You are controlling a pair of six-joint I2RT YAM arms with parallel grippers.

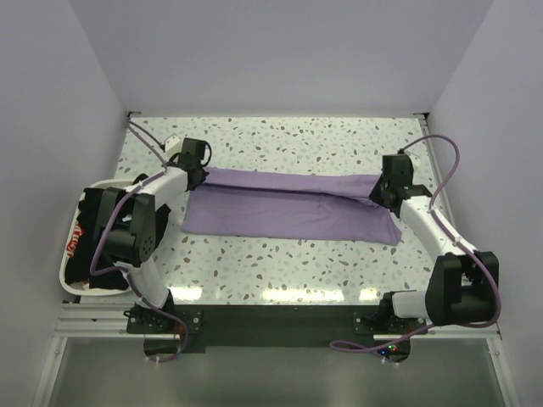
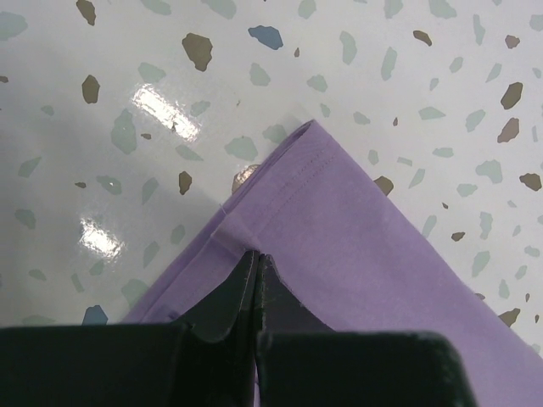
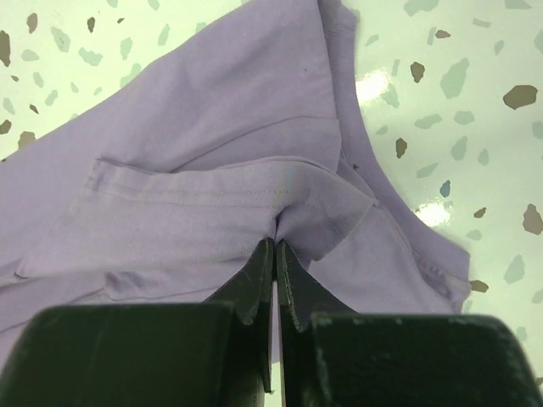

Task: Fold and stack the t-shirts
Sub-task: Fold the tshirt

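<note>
The lavender t-shirt (image 1: 288, 208) lies stretched across the middle of the table, its far edge folded over toward the near side. My left gripper (image 1: 202, 172) is shut on the shirt's far left corner; in the left wrist view the gripper (image 2: 256, 254) pinches the hemmed cloth (image 2: 339, 229). My right gripper (image 1: 379, 193) is shut on the shirt's right end; in the right wrist view the gripper (image 3: 277, 243) pinches a bunched fold of cloth (image 3: 221, 153). Black t-shirts (image 1: 85, 263), one with a red-and-white print (image 1: 75, 242), lie in the tray at the left.
A white tray (image 1: 64, 254) sits at the table's left edge beside the left arm's base. The speckled tabletop (image 1: 280, 263) runs in front of and behind the shirt. White walls close in the back and sides.
</note>
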